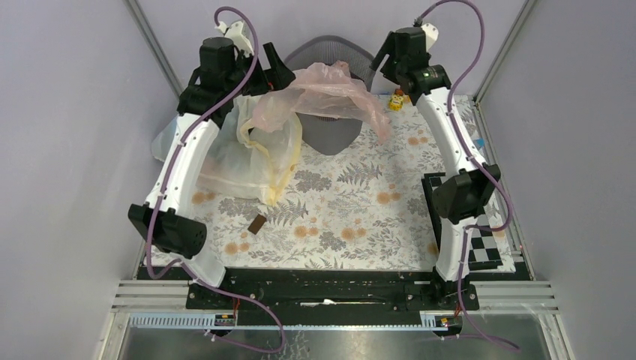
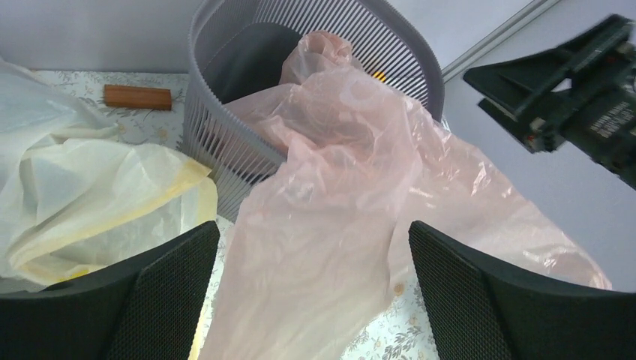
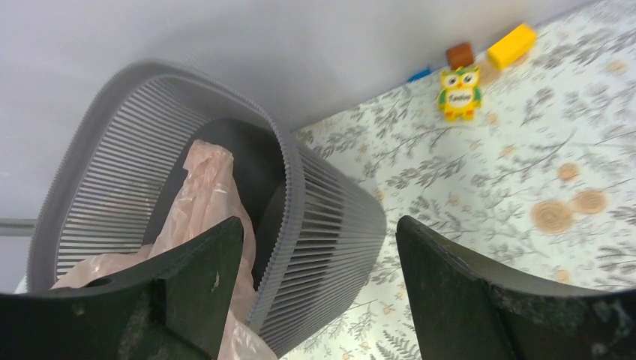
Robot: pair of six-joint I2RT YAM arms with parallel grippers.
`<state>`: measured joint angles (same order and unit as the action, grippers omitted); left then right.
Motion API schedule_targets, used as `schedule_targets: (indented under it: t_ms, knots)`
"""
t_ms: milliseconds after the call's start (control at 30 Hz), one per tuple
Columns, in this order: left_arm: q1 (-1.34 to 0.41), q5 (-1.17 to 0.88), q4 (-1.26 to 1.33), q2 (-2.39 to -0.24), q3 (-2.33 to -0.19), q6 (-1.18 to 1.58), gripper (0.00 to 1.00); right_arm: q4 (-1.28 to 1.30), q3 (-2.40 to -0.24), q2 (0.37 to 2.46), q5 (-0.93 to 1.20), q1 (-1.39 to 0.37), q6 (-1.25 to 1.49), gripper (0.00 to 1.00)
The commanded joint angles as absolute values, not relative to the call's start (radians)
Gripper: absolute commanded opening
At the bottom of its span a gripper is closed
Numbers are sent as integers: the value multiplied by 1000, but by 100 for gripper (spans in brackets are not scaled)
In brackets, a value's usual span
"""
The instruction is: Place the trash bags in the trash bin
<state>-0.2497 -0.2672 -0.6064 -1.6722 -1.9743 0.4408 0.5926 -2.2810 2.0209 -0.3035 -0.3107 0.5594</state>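
The pale-pink trash bag drapes over the mesh trash bin at top centre, hiding most of its mouth. Left fingers and right fingers gape, released.

The pink bag lies across the bin mouth and over its near rim, leaving some opening. The white bag crowds the bin's left; its right side is free but for a small owl and a few small pieces.

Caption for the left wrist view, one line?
Pink trash bag spills over the mesh bin rim; left gripper open around its loose end.
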Motion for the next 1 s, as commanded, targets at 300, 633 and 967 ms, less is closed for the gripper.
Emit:
schedule_targets:
  t_ms: [300, 633, 967]
  knots:
    - [-232, -130, -411, -1277, -1613, 394, 99, 561, -2284, 2103, -91, -319, 676, 66]
    - [-230, -101, -342, -1210, -1416, 339, 99, 550, -2236, 2060, -87, -319, 656, 44]
    - [-230, -126, -327, -1258, -1381, 346, 99, 574, -2272, 2065, -74, -319, 640, 38]
